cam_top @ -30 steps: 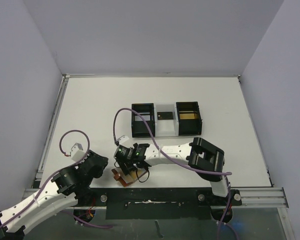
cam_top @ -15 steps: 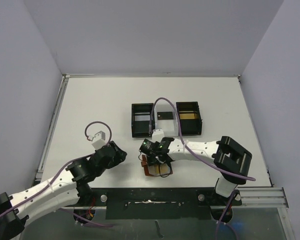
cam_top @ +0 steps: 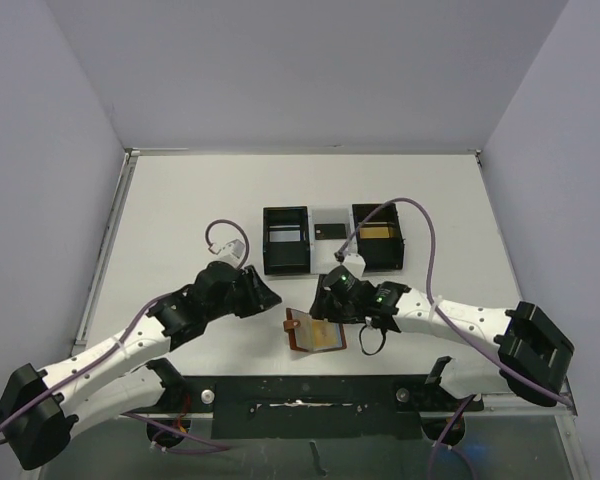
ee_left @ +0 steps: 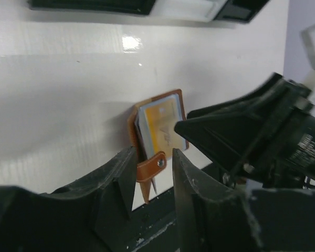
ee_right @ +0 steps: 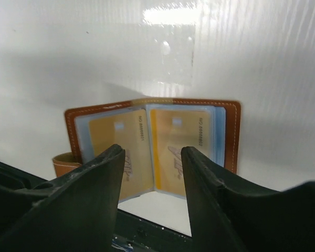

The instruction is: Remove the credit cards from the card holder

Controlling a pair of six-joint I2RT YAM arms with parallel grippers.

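At the near edge of the table (cam_top: 180, 220), right above the open card holder (cam_top: 315, 333), the right gripper (ee_right: 151, 150) hangs with its jaws roughly half apart and nothing between them. Beneath it the holder lies spread open, its left cover tilted up. Two credit cards (ee_right: 174, 137) are tucked in its blue-grey pockets, one on each side of the fold. In the top view the left gripper (ee_left: 151, 153) sits at the holder's 10 o'clock, its jaws likewise parted and empty. Its own camera shows the snap tab (ee_left: 149, 169) through the gap, not pinched. At the holder's 12 o'clock, apart from it, stands the three-compartment tray (cam_top: 267, 245). A gold-tan card (cam_top: 377, 232) lies in its right black compartment and a small black card (cam_top: 330, 230) in the white middle.
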